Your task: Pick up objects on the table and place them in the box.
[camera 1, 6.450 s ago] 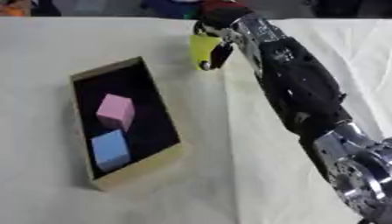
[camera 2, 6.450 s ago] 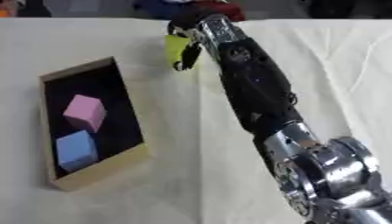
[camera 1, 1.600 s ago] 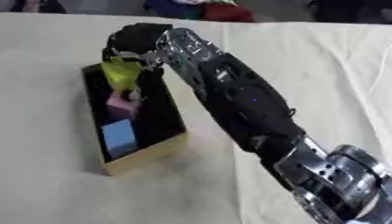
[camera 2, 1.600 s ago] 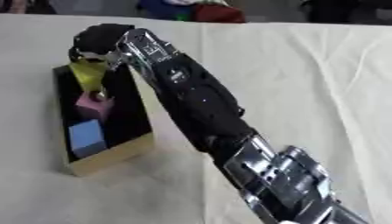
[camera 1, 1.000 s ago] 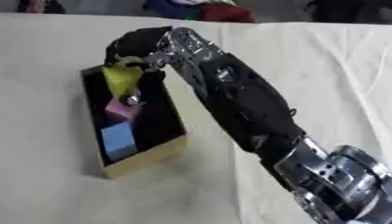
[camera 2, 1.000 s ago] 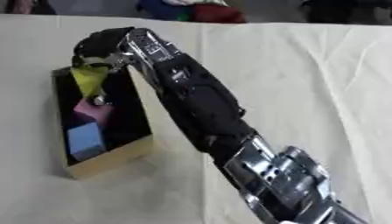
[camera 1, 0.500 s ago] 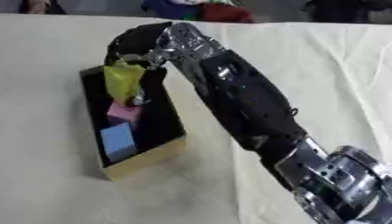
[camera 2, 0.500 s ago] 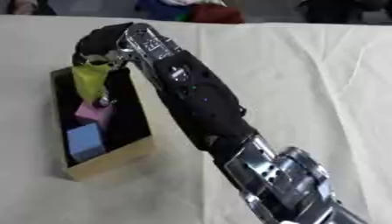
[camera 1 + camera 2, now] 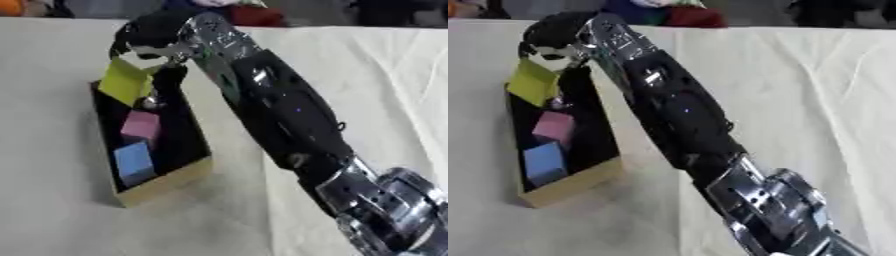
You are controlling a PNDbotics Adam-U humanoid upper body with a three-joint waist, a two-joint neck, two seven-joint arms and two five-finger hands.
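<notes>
My right arm reaches across from the lower right to the far end of the box (image 9: 168,183), a shallow tan box with a black inside. My right hand (image 9: 150,41) is over that end, fingers curled on a yellow block (image 9: 125,81) that hangs tilted above the box's far left corner. One finger (image 9: 164,85) runs down along the block's right side. Inside the box lie a pink block (image 9: 140,127) in the middle and a blue block (image 9: 134,159) nearer me. My left hand shows in neither view.
The box stands on a table under a cream cloth (image 9: 367,90), which has a fold running down the right of the box. Coloured things (image 9: 658,11) lie along the far edge. My own forearm (image 9: 280,115) crosses the middle of the table.
The hand has carried the yellow block from the right of the box to above the box's far left corner. The pink and blue blocks have shifted slightly to the right along with the box.
</notes>
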